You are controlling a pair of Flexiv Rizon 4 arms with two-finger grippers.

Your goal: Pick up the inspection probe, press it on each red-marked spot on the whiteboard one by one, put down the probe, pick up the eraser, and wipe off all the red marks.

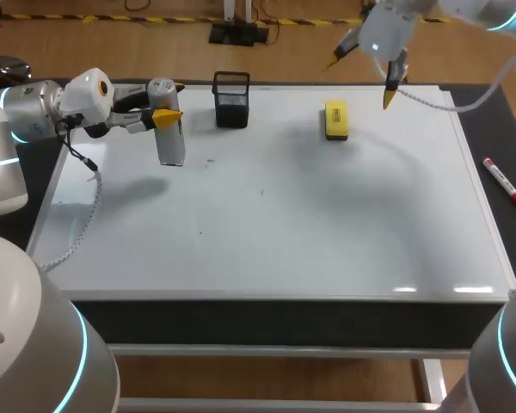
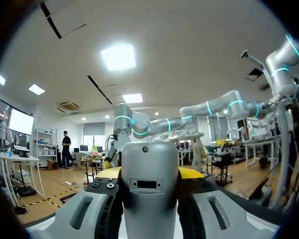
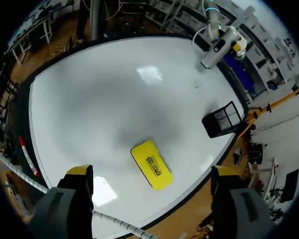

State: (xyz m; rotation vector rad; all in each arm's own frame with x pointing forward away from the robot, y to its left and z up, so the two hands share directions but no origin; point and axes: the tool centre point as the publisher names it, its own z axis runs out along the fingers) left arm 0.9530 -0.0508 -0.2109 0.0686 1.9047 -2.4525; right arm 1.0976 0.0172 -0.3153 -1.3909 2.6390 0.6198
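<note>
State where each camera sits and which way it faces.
Head view: above, behind, looking down on the whiteboard; left arm and right arm show.
Left wrist view: facing the room; left end effector holds the probe.
Right wrist view: looking down at the eraser; open right end effector shows.
Head and right wrist share the eraser.

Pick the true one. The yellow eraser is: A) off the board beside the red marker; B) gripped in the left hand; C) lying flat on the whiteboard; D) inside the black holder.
C: the yellow eraser lies flat on the whiteboard, ungripped, below the open right hand.
</note>
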